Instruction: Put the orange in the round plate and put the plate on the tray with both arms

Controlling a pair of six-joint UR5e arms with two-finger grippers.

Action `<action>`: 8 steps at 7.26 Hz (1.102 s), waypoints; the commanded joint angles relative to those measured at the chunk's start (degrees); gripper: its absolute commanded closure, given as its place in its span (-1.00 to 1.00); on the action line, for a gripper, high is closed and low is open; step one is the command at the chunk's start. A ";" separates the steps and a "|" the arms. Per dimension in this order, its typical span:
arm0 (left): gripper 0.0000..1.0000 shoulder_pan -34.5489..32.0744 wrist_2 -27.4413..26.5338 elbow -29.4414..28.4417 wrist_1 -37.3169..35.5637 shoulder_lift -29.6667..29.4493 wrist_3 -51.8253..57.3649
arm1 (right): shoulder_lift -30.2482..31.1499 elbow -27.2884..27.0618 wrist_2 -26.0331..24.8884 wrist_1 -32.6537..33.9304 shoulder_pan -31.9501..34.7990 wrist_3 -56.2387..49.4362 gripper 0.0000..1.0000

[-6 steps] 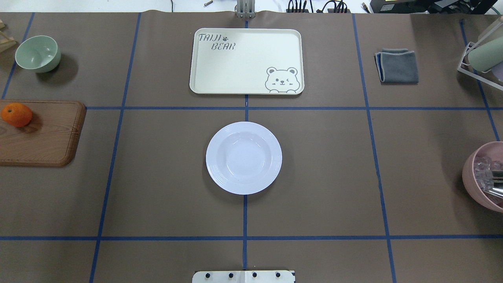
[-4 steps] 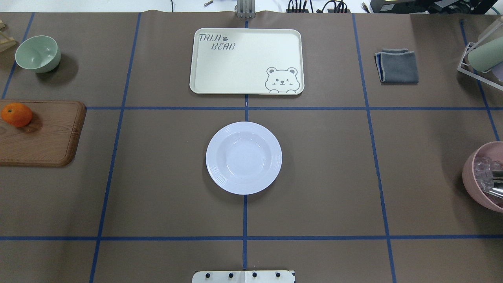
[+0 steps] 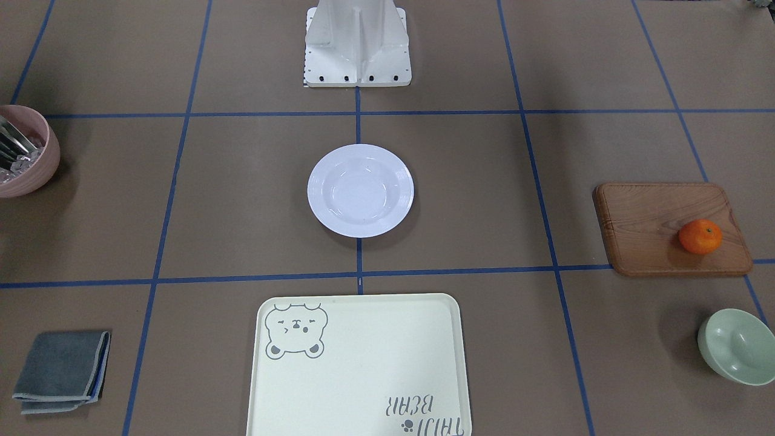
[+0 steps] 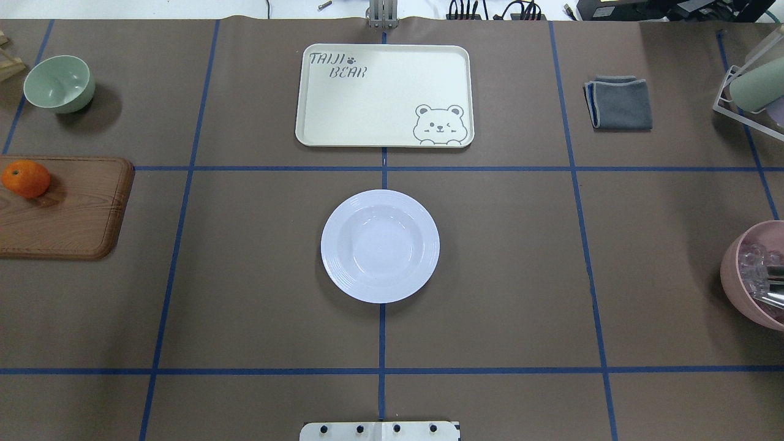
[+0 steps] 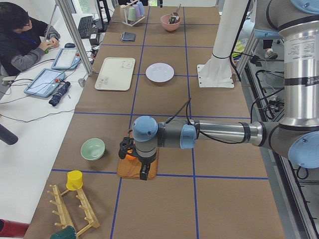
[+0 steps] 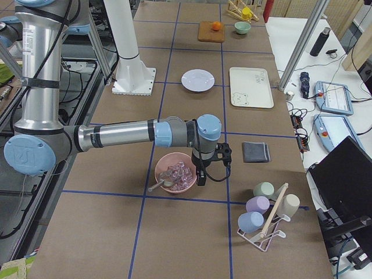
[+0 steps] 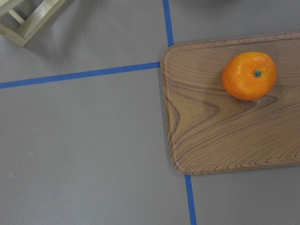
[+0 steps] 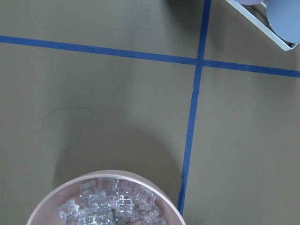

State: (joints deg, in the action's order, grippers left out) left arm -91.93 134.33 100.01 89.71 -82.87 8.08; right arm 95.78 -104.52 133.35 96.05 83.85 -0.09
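The orange (image 4: 26, 179) lies on a brown wooden board (image 4: 73, 214) at the table's left edge, and it also fills the upper right of the left wrist view as the orange (image 7: 249, 75). A white round plate (image 4: 380, 246) stands bare at the table's middle. Beyond it lies the cream tray (image 4: 384, 95) with its bear print, nothing on it. My left gripper (image 5: 143, 175) hangs over the board by the orange. My right gripper (image 6: 199, 177) hangs beside the pink bowl. Both show only in the side views, and they are open.
A pale green bowl (image 4: 59, 82) sits at the far left. A folded grey cloth (image 4: 620, 102) and a cup rack (image 4: 750, 92) are at the far right. The pink bowl (image 4: 735, 263) holds clear cubes at the right edge. A person (image 5: 20, 40) sits beyond the table's far side.
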 commanded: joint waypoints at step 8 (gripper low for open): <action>-0.97 -0.01 0.67 -6.49 24.29 -7.13 -3.07 | -8.67 -1.83 0.15 -9.72 0.18 3.23 -1.00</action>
State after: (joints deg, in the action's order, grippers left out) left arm -91.93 134.52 94.25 113.51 -89.12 5.39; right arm 87.92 -106.79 133.14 89.57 83.97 1.36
